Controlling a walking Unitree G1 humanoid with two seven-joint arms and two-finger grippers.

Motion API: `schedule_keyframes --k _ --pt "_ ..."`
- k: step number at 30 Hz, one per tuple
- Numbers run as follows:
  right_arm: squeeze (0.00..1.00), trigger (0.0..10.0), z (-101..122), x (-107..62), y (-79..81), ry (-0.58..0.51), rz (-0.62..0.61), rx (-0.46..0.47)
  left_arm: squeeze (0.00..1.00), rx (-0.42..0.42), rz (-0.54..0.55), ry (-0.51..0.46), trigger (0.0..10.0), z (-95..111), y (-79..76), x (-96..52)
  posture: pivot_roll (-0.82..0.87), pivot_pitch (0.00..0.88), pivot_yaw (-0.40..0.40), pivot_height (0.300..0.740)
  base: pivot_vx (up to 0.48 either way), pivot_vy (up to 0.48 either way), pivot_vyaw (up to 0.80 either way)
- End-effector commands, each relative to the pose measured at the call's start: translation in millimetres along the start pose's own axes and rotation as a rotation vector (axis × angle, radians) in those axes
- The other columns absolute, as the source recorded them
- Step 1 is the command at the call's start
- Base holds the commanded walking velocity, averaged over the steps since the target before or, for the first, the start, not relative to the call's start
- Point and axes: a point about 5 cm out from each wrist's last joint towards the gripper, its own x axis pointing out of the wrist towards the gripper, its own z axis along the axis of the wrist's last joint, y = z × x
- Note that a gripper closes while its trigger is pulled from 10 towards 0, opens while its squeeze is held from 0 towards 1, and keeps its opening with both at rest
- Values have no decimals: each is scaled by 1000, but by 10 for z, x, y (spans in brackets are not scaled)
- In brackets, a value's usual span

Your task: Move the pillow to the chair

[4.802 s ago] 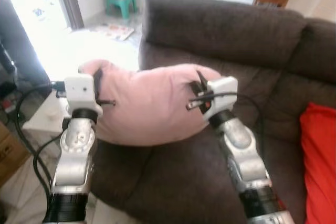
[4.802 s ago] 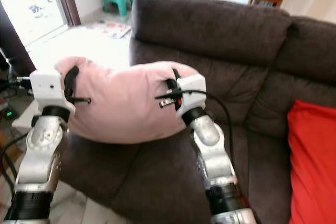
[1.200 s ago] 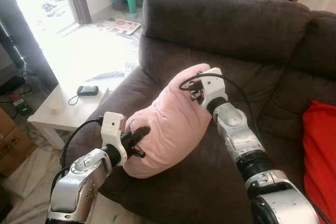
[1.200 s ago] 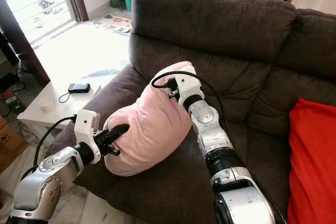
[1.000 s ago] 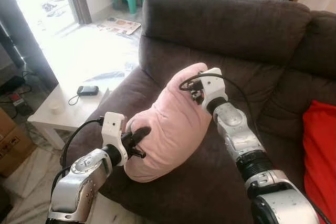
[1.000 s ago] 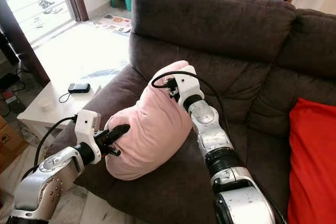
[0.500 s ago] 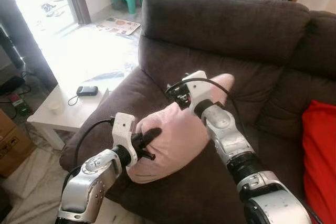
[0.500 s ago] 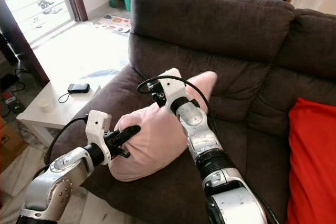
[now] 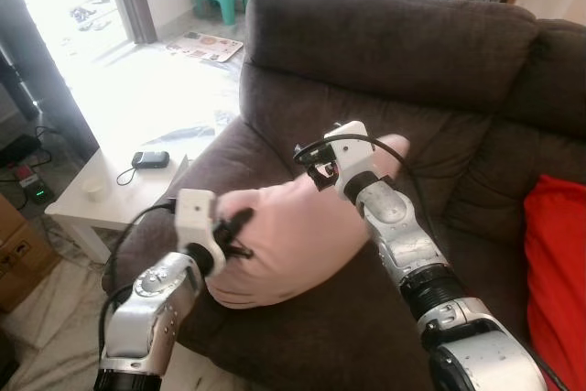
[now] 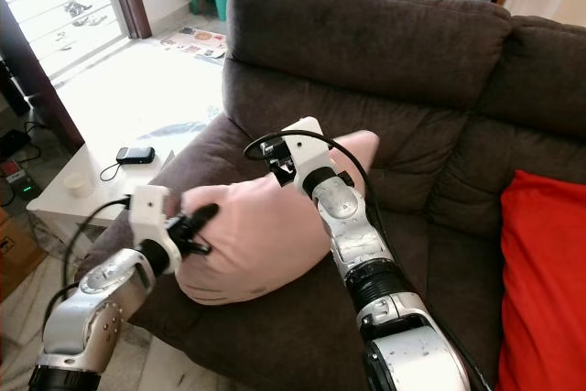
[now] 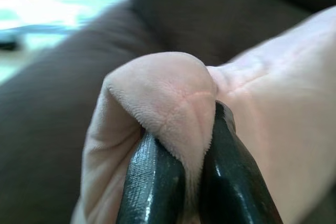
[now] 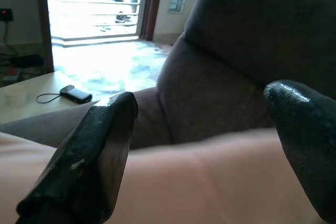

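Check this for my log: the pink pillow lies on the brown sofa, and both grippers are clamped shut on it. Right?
Not quite. The left gripper pinches the pillow on the sofa, but the right wrist view shows the right gripper with jaws open.

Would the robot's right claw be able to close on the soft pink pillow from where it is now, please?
Probably yes: the right claw is open just above the soft pink pillow, nothing between them, while the left claw pinches its corner.
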Motion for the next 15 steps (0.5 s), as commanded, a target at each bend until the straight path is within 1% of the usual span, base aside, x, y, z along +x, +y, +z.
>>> schedule_keyframes --k 1,2,4,5,6,7,9,11,13,14,15 --pt "0 10000 125 13 -65 -55 -26 -10 0 5 110 -36 10000 61 166 -14 87 40 -38 740 0 0 0" --pt "0 10000 152 -8 -95 -82 -45 3 0 -11 160 -58 10000 74 265 -29 87 40 -38 740 0 0 0" --pt "0 10000 177 -37 -135 -114 -69 16 0 -13 205 -75 10000 85 341 -43 83 45 -38 740 0 0 0" --pt "0 10000 176 -52 -158 -121 -84 17 0 -15 215 -81 10000 88 355 -45 83 45 -38 740 0 0 0" --pt "0 10000 133 -92 -216 -116 -120 22 0 -15 227 -88 10000 88 371 -49 84 46 -39 740 0 0 0" --pt "0 10000 133 -92 -216 -116 -120 22 0 -15 227 -88 10000 88 371 -49 84 46 -39 740 0 0 0" --pt "0 10000 55 -136 -279 -90 -161 25 0 -17 234 -90 10000 75 375 -48 83 46 -39 740 0 0 0" --pt "0 10000 -21 -182 -324 -64 -192 29 0 -43 249 -102 10000 57 377 -37 83 46 -39 740 0 0 0" --pt "0 10000 -106 -252 -346 -43 -209 37 0 -130 317 -184 10000 93 401 -43 74 45 -38 740 0 0 0" --pt "0 10000 -106 -252 -346 -43 -209 37 0 -130 317 -184 10000 93 401 -43 74 45 -38 740 0 0 0" --pt "0 10000 -122 -268 -343 -36 -210 38 0 -146 363 -215 10000 118 431 -60 74 45 -38 740 0 0 0"
